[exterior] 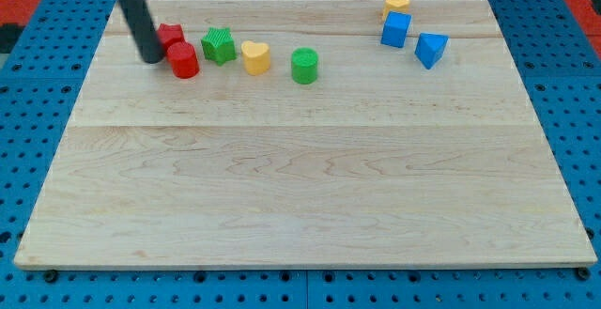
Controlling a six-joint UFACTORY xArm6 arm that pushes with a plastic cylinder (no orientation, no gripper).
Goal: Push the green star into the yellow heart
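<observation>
The green star (219, 45) lies on the wooden board near the view's top left. The yellow heart (255, 56) sits just to its right, with a small gap or light contact; I cannot tell which. My tip (152, 59) rests on the board at the left of the group, next to a red cylinder (183, 61) and a red block (170, 35) behind it. The red cylinder lies between my tip and the green star.
A green cylinder (304, 66) stands to the right of the yellow heart. At the view's top right are a yellow block (397, 2), a blue cube (395, 30) and a blue triangular block (430, 49). The board (300, 187) lies on a blue pegboard.
</observation>
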